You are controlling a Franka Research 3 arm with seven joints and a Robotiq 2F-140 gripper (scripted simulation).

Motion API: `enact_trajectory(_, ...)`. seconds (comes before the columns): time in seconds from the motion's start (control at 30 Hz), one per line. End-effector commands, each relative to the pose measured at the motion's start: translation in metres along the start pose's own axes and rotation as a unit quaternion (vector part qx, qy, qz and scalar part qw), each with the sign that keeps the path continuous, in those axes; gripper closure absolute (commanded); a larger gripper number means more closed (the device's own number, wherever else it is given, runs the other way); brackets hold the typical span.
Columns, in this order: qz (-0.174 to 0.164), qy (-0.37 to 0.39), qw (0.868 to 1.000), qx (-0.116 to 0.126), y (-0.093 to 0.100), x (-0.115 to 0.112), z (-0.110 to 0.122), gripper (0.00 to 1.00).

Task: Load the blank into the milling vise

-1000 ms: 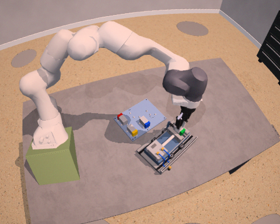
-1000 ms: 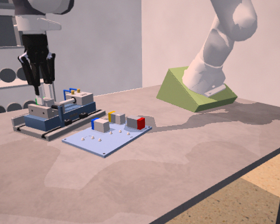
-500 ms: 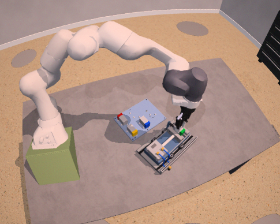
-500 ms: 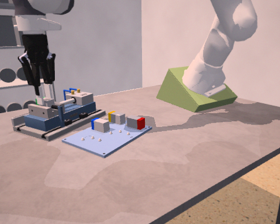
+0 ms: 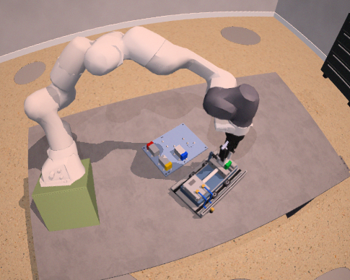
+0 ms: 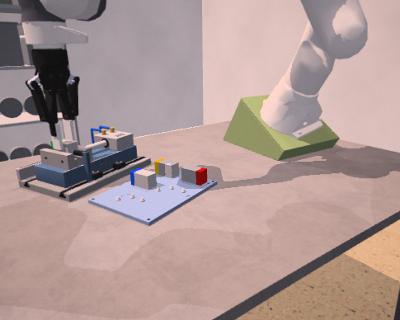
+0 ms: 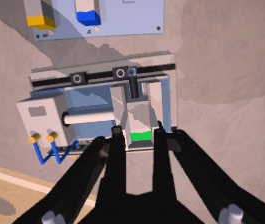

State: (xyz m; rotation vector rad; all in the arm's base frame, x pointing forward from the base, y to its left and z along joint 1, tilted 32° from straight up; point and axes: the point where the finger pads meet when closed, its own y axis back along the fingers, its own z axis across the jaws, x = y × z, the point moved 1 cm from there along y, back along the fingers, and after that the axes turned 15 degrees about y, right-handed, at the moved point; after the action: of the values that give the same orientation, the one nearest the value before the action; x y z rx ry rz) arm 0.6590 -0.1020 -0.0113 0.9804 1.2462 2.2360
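Your end effector (image 5: 225, 158) (image 6: 58, 133) (image 7: 139, 117) looks open around the green-ended blank (image 5: 228, 164) (image 6: 63, 143) (image 7: 139, 116), between the jaws, green away from work stop (image 6: 87, 165) (image 7: 134, 87). Seating unclear; square it against fixed jaw (image 6: 58, 159) (image 7: 155, 102) and stop, flat, then lift straight. No readable labels or brands.

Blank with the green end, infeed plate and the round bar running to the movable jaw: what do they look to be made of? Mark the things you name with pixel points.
Blank (image 5: 228, 164) (image 7: 140, 116): probably bare metal, matte; plain light grey body, only its end green, likely paint.
Infeed plate (image 5: 176, 138) (image 6: 152, 206) (image 7: 128, 25): painted metal or plastic, unclear which; even pale blue, low sheen.
Round bar (image 5: 210, 175) (image 6: 96, 145) (image 7: 90, 118): perhaps smooth steel; pale, straight, evenly round.
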Motion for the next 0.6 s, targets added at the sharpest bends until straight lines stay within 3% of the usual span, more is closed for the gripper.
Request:
enact_trajectory(0.0,0.000,-0.002,1.000,-0.002,0.0000,0.0001,0.0005,1.00)
enact_trajectory(0.03,0.000,0.000,1.000,0.000,0.0001,-0.0001,0.0000,0.00)
enact_trajectory(0.57,0.000,0.000,1.000,0.000,0.0001,-0.0001,0.0000,0.00)
